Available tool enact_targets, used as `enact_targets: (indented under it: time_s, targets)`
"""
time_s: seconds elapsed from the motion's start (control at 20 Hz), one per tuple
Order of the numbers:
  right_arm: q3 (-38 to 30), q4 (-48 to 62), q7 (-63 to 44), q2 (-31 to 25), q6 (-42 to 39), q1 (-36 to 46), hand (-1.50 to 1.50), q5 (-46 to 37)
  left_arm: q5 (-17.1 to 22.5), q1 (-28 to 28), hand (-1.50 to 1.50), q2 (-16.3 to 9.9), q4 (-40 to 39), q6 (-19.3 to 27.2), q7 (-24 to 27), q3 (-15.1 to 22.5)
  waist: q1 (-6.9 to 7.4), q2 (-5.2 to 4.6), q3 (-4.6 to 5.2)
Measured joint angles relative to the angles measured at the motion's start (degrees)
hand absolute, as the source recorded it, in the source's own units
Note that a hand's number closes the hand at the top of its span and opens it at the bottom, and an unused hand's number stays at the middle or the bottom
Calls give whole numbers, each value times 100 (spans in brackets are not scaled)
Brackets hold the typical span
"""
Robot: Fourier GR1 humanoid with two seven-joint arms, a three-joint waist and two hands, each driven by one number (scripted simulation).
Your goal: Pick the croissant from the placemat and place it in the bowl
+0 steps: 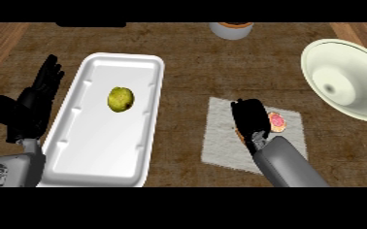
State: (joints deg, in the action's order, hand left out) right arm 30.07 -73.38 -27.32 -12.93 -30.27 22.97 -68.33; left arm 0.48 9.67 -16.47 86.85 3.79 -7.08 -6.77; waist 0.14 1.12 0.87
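Black right hand point(249, 119) covers the croissant point(276, 121) on the placemat point(219, 148) (finger state unclear); left hand point(39, 94) rests open.

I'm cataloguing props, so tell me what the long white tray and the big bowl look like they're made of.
The tray looks like white foam or thin moulded plastic: matte, with soft pressed ridges along its walls. The bowl looks like glazed ceramic: pale cream, smooth, with a soft sheen inside. Neither is certain.

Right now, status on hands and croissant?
Right hand down over croissant on placemat, grasp unclear. Left hand open, resting. Bowl path unobstructed.
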Motion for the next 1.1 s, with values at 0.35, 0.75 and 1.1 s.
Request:
enact_targets:
  time_s: [0.35,0.75,1.1]
  targets:
    - [-62,170,226,94,464,145,150,-381,-94,-63,0,106,30,-1,50,6,-5,-38,-28]
    - [-1541,-213,196,278,1004,153,150,542,-66,-118,0,54,79,-46,28,-93,-39,-95,-80]
    - [-2212,-1398,-321,103,1105,492,150,597,-84,-181,0,57,97,-37,48,-157,-87,-76,-83]
